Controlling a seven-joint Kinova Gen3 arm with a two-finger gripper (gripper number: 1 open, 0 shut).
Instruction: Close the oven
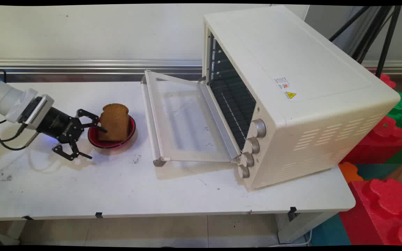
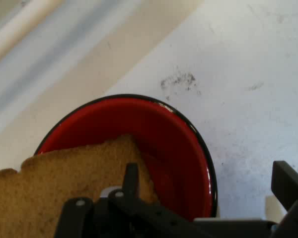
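Note:
A brown slice of toast [image 1: 114, 121] stands on edge, leaning in a red bowl [image 1: 128, 134] with a black rim, left of the table's middle. My gripper [image 1: 96, 144] reaches in low from the left and is open. Its far finger lies against the toast's near face inside the bowl, while the near finger hangs outside the bowl above the table. In the hand view the toast [image 2: 64, 183] fills the lower left and the bowl [image 2: 174, 148] sits under the gripper [image 2: 208, 184]. One of the fingers [image 2: 131, 179] rests on the toast; the bowl's rim lies between the two.
A cream toaster oven [image 1: 291, 94] stands at the right with its glass door [image 1: 183, 122] folded down flat toward the bowl and a dark rack inside. Red and green foam blocks [image 1: 382, 205] lie past the table's right end. The tabletop [image 1: 117, 188] is smudged near the gripper.

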